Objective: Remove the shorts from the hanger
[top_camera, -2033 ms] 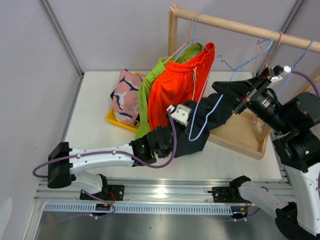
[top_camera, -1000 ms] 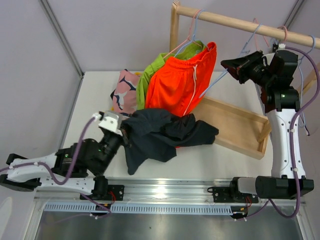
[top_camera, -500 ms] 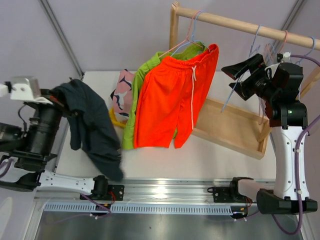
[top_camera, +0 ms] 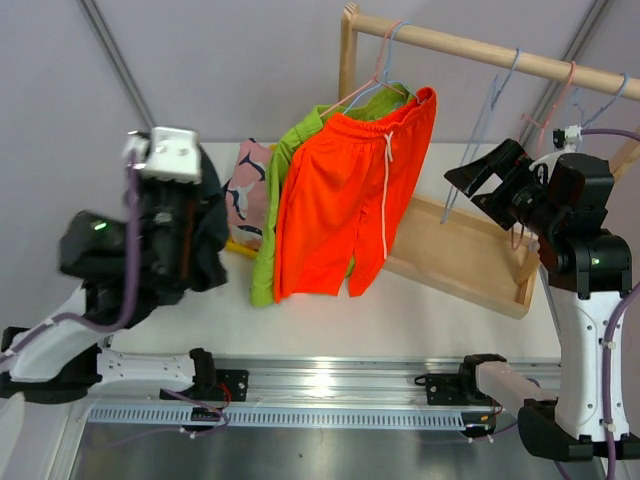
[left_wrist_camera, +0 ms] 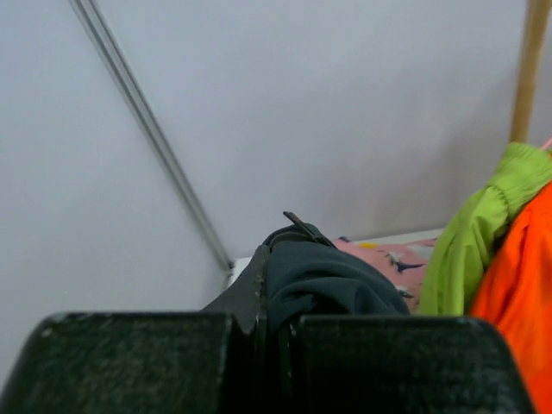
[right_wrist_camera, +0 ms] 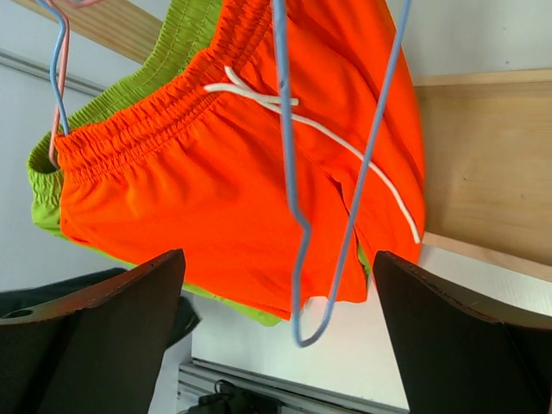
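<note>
Over the left side of the table (top_camera: 430, 310), left claw (left_wrist_camera: 263, 319) is clamped on dark shorts (top_camera: 208, 225), lifted well apart from the rail (top_camera: 470, 48).
Right claw (top_camera: 480, 185) gapes wide, holding nothing, just beside an empty blue hanger (right_wrist_camera: 290, 172). Orange shorts (top_camera: 350, 200) and green shorts (top_camera: 275, 220) hang on hangers at the far middle; pink shorts (top_camera: 243, 195) lie far left. Likely step: drop-off. Best to lower the dark pair near the pink ones before letting go, keeping trailing cloth off the hanging pairs.
</note>
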